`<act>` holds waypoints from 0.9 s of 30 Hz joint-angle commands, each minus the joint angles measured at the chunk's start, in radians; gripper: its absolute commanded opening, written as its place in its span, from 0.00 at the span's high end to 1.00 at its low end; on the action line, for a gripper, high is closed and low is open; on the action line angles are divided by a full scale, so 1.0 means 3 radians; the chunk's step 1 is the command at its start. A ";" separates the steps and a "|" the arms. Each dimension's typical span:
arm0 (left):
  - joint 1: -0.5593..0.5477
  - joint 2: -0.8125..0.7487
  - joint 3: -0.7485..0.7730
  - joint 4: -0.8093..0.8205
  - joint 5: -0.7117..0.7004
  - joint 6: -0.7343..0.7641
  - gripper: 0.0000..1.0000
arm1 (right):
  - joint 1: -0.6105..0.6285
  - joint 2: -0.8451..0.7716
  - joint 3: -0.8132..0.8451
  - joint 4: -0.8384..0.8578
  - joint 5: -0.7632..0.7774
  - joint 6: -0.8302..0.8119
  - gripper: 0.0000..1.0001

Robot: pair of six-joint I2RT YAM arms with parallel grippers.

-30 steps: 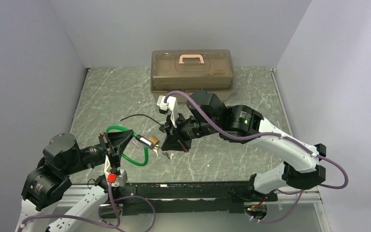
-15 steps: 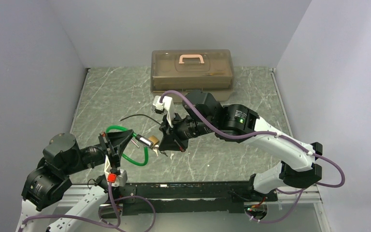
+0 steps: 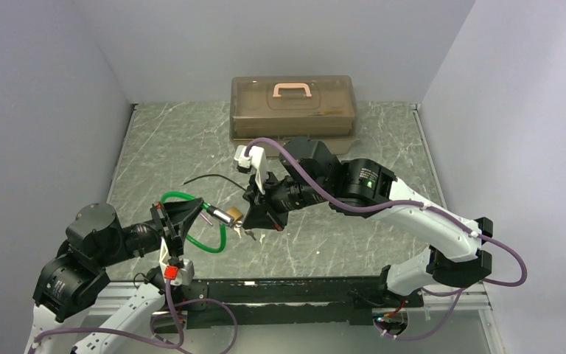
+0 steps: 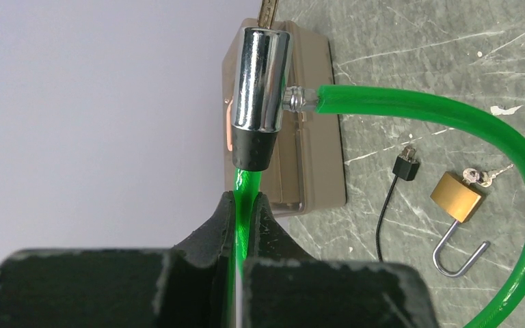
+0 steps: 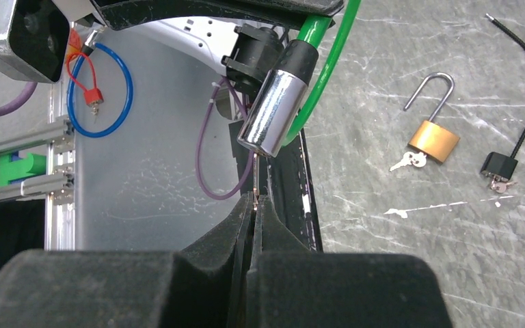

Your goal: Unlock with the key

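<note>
Two arms are meeting over the table, which I am viewing remotely. The left gripper is clamping narrowly on the green cable, just below the chrome lock cylinder, which is standing clear of the tabletop. In the top view, the right gripper is sitting at 3 o'clock of that cylinder and the left gripper at 9 o'clock. The right gripper's jaws are pinching the key, whose thin blade is reaching up to the cylinder's end; how deep it is sitting I cannot tell. In the right wrist view, a brass padlock is lying at 3 o'clock of the cylinder, shackle swung open. A black cable lock is lying at 4 o'clock of the padlock. A brown toolbox is standing at the table's 12 o'clock edge.
</note>
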 commanded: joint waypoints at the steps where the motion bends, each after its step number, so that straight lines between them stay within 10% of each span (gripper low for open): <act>1: 0.0025 -0.0014 0.0099 0.0142 0.0169 0.0055 1.00 | -0.0036 -0.0040 0.0118 0.0036 0.0073 -0.0060 1.00; 27: 0.0061 0.0009 0.0122 0.0022 0.0227 0.0267 1.00 | -0.0112 0.0035 0.0138 -0.0115 0.0081 -0.0051 1.00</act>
